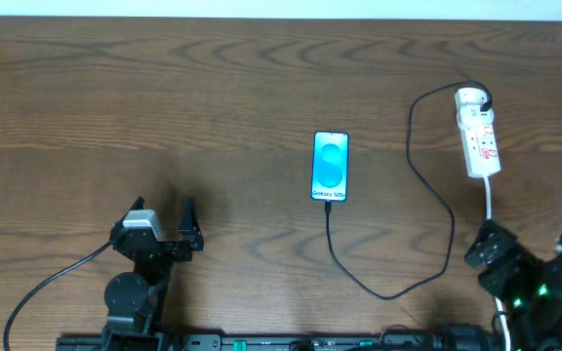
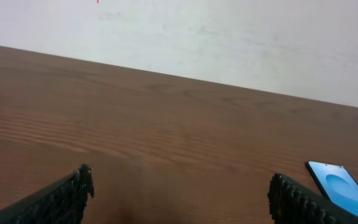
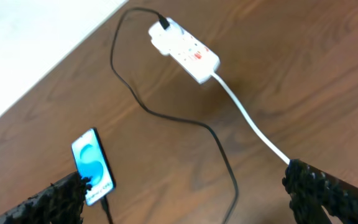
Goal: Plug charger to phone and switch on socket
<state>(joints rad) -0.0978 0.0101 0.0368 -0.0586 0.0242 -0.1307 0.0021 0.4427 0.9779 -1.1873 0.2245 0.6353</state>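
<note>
Left gripper (image 2: 180,177) and right gripper (image 3: 185,177) open, empty; reaching for the socket (image 1: 478,132) may snag the charger (image 1: 437,205) loop, dragging the phone (image 1: 329,166).

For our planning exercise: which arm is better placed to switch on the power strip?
Right. The right gripper, open, sits near the power strip, by its white cord; the left gripper is across the table, past the phone.
</note>
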